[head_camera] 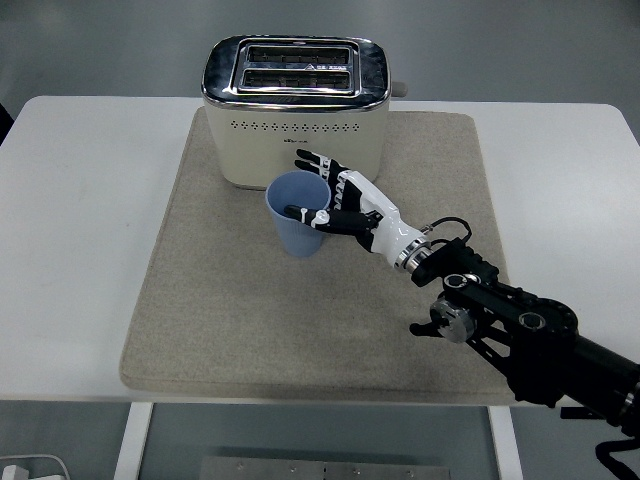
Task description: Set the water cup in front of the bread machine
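Note:
A light blue water cup (296,222) stands upright on the beige mat (220,300), just in front of the cream bread machine (296,125) and a little right of its middle. My right hand (322,192) reaches in from the lower right and is open around the cup. Its thumb (305,213) lies across the cup's near right side, and its fingers (318,160) pass behind the rim, between cup and machine. Whether the cup's base touches the mat I cannot tell. The left arm is out of view.
The mat covers the middle of the white table (70,200). The bread machine has two slots on top and a lever knob (399,89) on its right side. My black forearm (520,330) crosses the mat's front right corner.

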### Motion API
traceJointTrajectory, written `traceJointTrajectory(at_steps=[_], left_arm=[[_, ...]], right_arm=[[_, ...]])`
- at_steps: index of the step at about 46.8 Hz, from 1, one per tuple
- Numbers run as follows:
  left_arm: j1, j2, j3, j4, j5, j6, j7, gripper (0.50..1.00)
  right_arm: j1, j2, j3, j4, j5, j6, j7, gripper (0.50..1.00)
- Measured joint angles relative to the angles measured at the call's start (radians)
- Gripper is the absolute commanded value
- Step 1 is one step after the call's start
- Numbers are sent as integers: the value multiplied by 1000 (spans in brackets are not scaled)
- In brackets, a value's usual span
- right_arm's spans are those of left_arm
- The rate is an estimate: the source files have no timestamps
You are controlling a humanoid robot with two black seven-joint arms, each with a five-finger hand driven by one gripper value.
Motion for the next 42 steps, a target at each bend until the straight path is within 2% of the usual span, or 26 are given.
traceJointTrajectory(at_steps=[42], left_arm=[[0,0,2,0,0,0,0,1000]], right_arm=[[1,-44,6,9,3,15,0,926]])
